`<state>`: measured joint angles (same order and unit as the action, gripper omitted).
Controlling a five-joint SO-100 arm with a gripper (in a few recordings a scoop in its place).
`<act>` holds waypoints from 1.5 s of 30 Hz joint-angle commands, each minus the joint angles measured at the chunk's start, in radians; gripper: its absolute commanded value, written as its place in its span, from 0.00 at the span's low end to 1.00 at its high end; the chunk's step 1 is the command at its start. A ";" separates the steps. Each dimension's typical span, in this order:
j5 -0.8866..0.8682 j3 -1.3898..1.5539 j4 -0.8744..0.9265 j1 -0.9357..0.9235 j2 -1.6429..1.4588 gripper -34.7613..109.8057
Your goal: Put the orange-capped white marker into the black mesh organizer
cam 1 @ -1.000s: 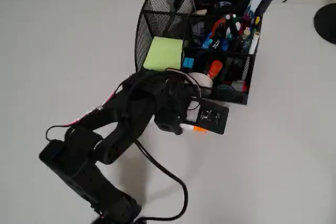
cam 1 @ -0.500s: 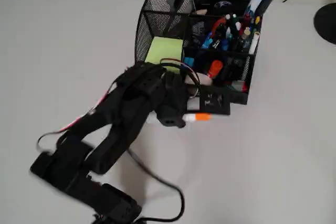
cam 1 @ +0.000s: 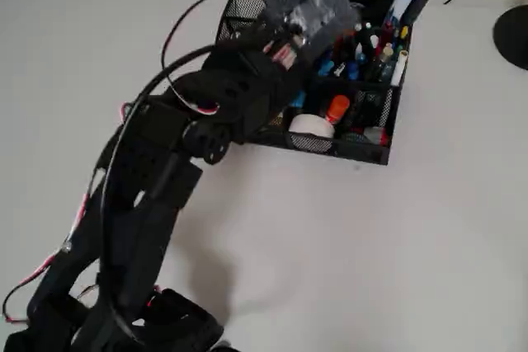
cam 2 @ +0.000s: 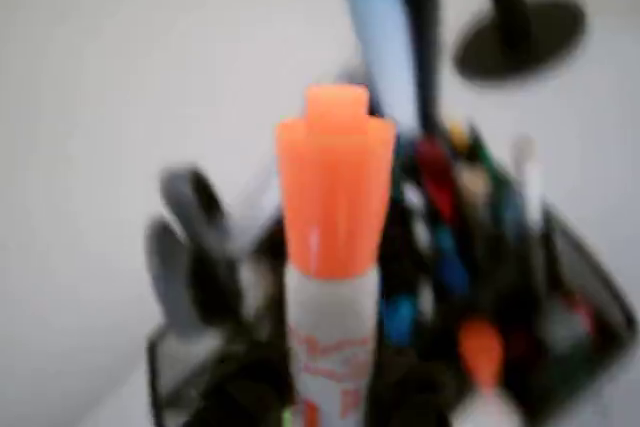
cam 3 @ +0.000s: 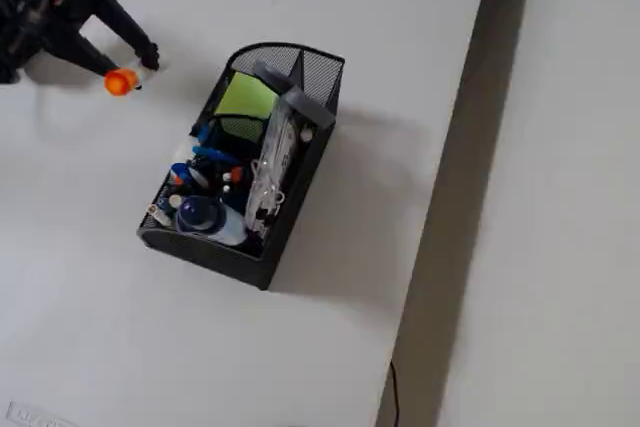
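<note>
Gripper (cam 3: 128,69) clamped the orange-capped white marker (cam 2: 333,287), raised off the table (cam 3: 380,67), beside the black mesh organizer (cam 3: 300,162).

Soft, even light falls on the pale tabletop (cam 1: 429,245), and the black mesh organizer (cam 3: 300,67) throws only a faint shadow to its right in the fixed view. The wrist view is blurred throughout, the orange-capped white marker (cam 2: 332,247) least; the overhead view is a little soft.
</note>
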<state>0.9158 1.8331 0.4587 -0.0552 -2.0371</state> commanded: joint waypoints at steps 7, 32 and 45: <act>0.071 -0.011 -0.399 -0.011 0.170 0.24; 0.264 0.183 -0.839 0.048 0.468 0.44; 0.362 0.318 -0.999 0.015 0.408 0.53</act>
<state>1.2916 2.1108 -0.5522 -0.0184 -1.5248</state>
